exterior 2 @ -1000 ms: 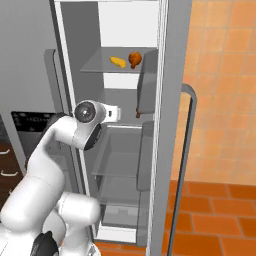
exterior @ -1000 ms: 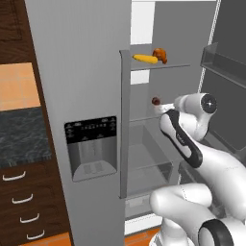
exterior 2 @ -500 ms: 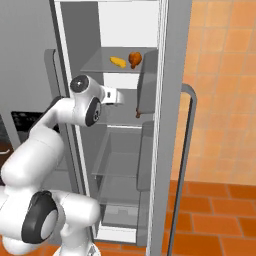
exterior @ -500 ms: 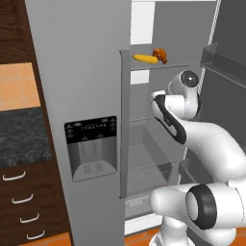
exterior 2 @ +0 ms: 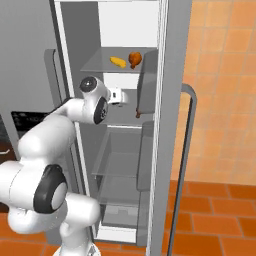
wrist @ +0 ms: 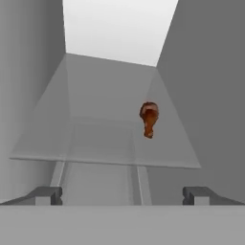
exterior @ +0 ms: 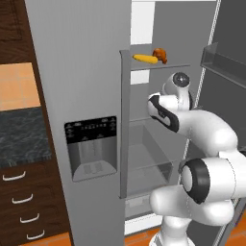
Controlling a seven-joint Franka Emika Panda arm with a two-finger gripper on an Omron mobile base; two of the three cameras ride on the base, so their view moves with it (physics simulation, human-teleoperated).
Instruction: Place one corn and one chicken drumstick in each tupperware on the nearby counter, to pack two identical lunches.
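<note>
At the far left of the left base view a strip of dark speckled tabletop sits above brown drawers, beside the closed grey fridge door; right of that door the open fridge shows, at upper centre of the frame, a plain yellow-orange corn lying on the top glass shelf with a chicken drumstick just beside it on its right. Lower, the arm reaches into the second shelf level. In the hand view a second chicken drumstick lies right of centre on a glass shelf, meaty end up in the frame, bone end down, well ahead of the fingers, which stand fully apart at the bottom corners. This looks like the approach to that drumstick: the hand should shift right to centre it, advance level just above the glass, and close across the thick meaty end rather than the bone.
</note>
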